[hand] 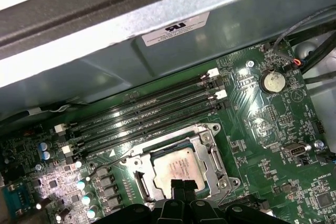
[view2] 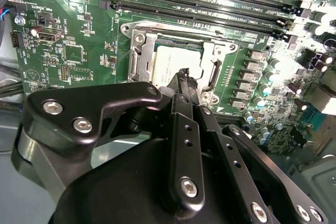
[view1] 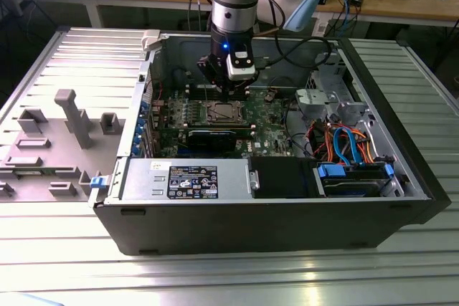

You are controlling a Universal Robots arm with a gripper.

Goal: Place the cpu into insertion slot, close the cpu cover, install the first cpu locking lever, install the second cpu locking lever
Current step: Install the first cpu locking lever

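1. On the exterior view's left, at about nine o'clock from the case, a grey moulded fixture tray (view1: 50,141) with upright pegs lies on the ribbed metal table (view1: 237,277).
2. The open black computer case (view1: 272,227) holds a grey-labelled power supply box (view1: 188,179) along its near edge, at about six o'clock from the socket.
3. The green motherboard (hand: 273,129) carries four long black memory slots (hand: 142,114) just beside the socket, between it and the grey case wall.
4. The small flat square cpu with its silvery-grey top (hand: 177,170) (view2: 170,62) lies seated in the square silver-bordered insertion slot (view1: 219,112).
5. The thin silver cpu cover frame (hand: 212,156) (view2: 140,51) lies down around the chip, which shows through its window.
6. A thin wire locking lever (hand: 107,162) runs along the socket's side nearest the memory slots; whether it is latched cannot be told.
7. The black gripper (view2: 185,77) (hand: 182,186) (view1: 228,89) on the silver arm hangs right over the socket, its two fingertips drawn together with nothing between them, just above the chip's edge.
8. At about three o'clock in the case sit a metal drive cage (view1: 337,102) and blue and orange cables (view1: 344,145).
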